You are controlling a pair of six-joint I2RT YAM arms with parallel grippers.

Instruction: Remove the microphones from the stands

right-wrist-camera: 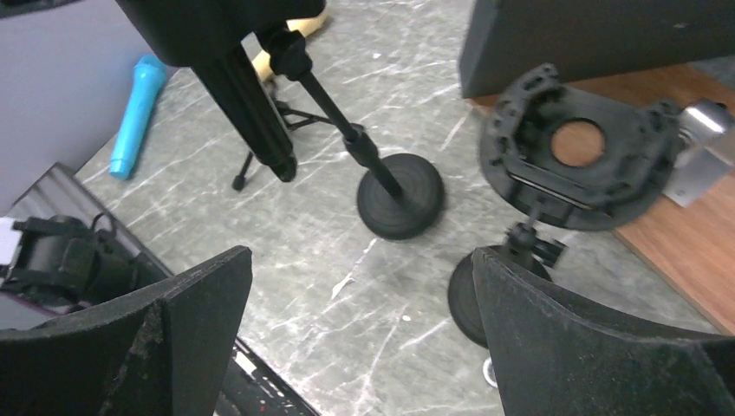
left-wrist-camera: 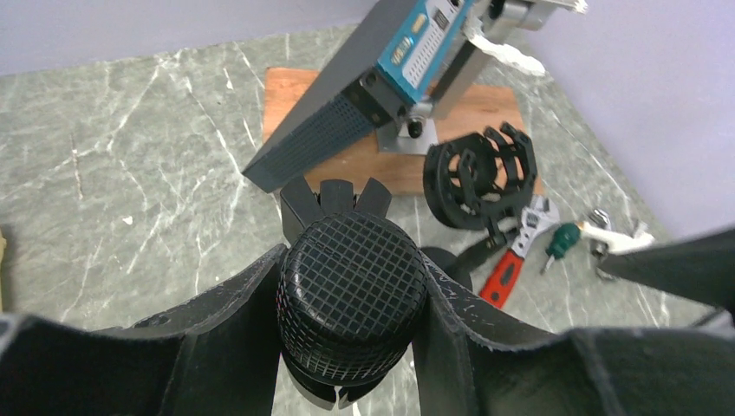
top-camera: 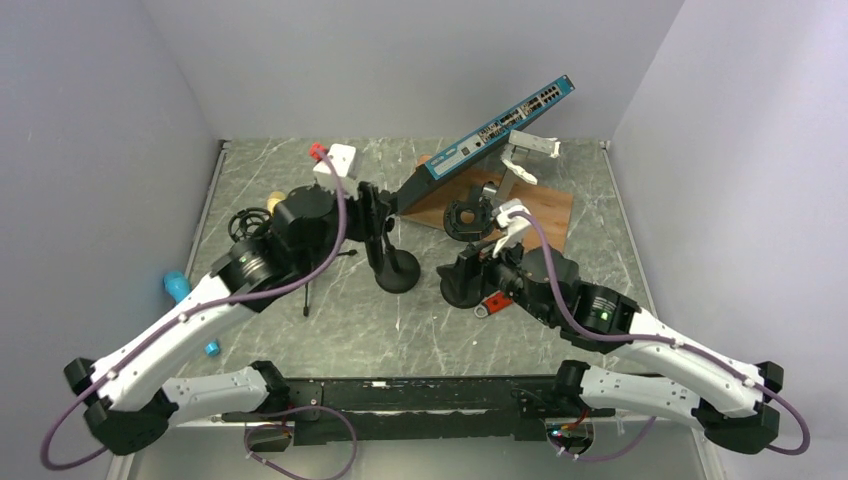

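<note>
Gripping the microphone (left-wrist-camera: pixel 351 286) head, left jaws; right jaws parted wide high over the table.

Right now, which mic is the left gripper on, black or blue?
The black mesh-headed microphone, clamped in the left gripper. The blue microphone lies flat on the table, untouched.

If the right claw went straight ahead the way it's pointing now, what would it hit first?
Most likely the black microphone or the left gripper holding it, ahead of the open right claw. Depth is unclear, though.
</note>
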